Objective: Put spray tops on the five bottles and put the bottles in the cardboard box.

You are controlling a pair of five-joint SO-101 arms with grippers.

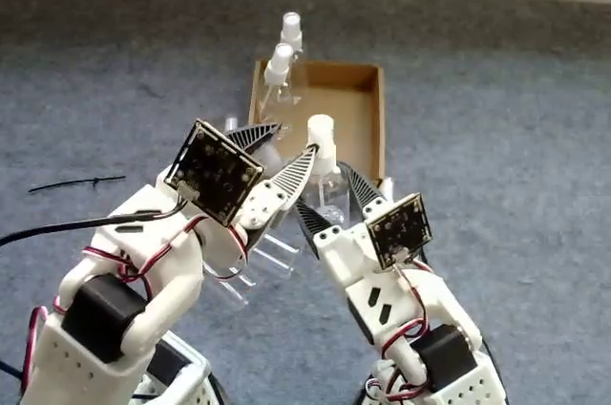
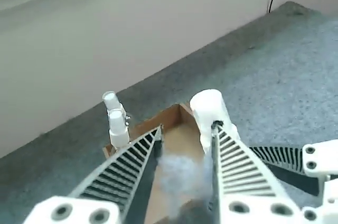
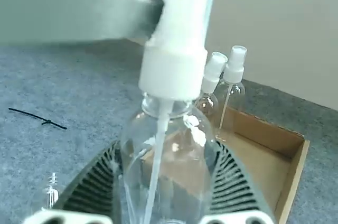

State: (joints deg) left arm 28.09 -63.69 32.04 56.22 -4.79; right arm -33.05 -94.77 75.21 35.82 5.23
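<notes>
Left pincer (image 2: pixel 187 129) partly open, one fingertip touching the spray top (image 2: pixel 208 110). Clear bottle (image 3: pixel 169 176) upright, clamped mid-body by right pincer (image 1: pixel 325 190); cardboard box (image 1: pixel 380 118) just beyond. Probably light, rigid, slick plastic: hold the body, not the top.

right end effector (image 1: pixel 332 202) gripping bottle (image 1: pixel 330 187), box (image 1: pixel 378 118) behind

The high camera sits above and behind my arms, looking down over the surface (image 1: pixel 496 138) toward the box (image 1: pixel 358 109). My left wrist camera looks along my left fingers (image 2: pixel 237 171) to that box and the wall (image 2: pixel 105 34). My right wrist camera looks past my right fingers (image 3: pixel 90 187), very close on the bottle (image 3: pixel 169 166). All three share the box.
</notes>
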